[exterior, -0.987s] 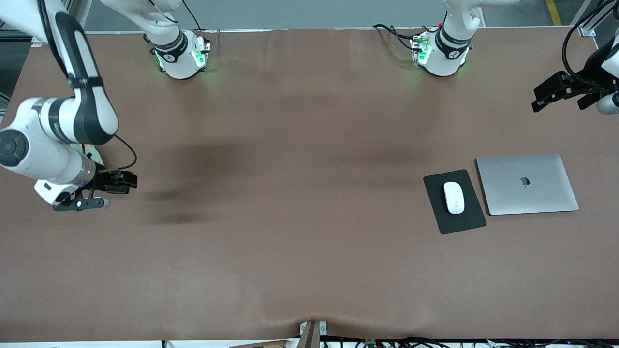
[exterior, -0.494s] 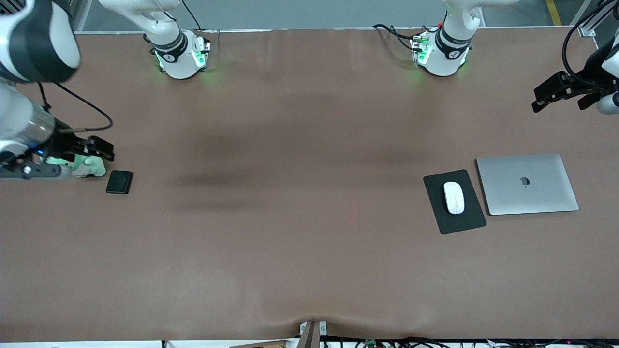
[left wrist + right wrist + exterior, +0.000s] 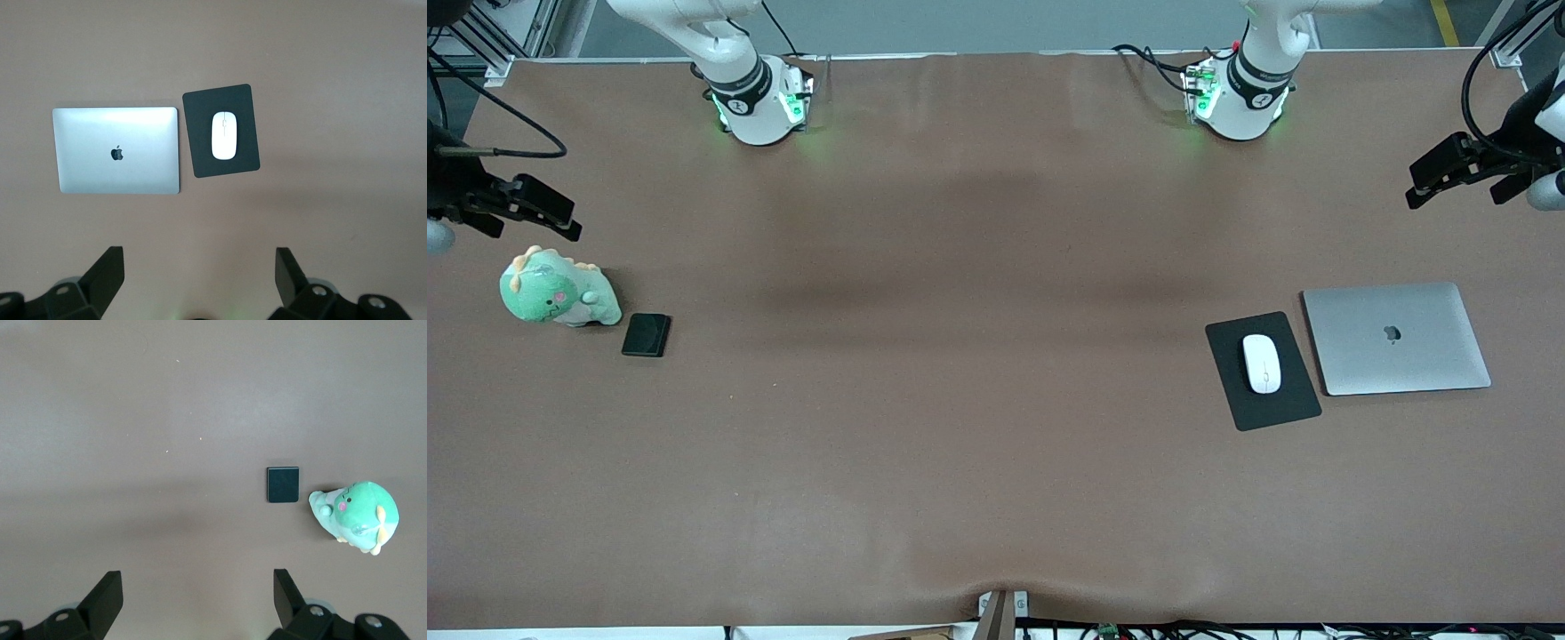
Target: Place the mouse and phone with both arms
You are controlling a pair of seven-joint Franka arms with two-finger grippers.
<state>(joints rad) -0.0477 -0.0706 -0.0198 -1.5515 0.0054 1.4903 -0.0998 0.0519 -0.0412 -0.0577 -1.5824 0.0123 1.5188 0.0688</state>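
A wide desk (image 3: 978, 444) fills nearly the whole front view, covered edge to edge with a matte brown sheet. The sheet lies flat apart from a small pucker at the middle of the edge nearest the front camera, where a narrow bracket (image 3: 1000, 612) pokes up. Soft, broad shadows (image 3: 978, 293) band the middle of the surface; the light is even and diffuse. Along that same near edge runs a tangle of dark cables (image 3: 1138, 629). Past the desk's upper edge lies grey floor (image 3: 996, 25), with a yellow floor line (image 3: 1443, 22) at one corner and aluminium framing (image 3: 516, 36) at the other.
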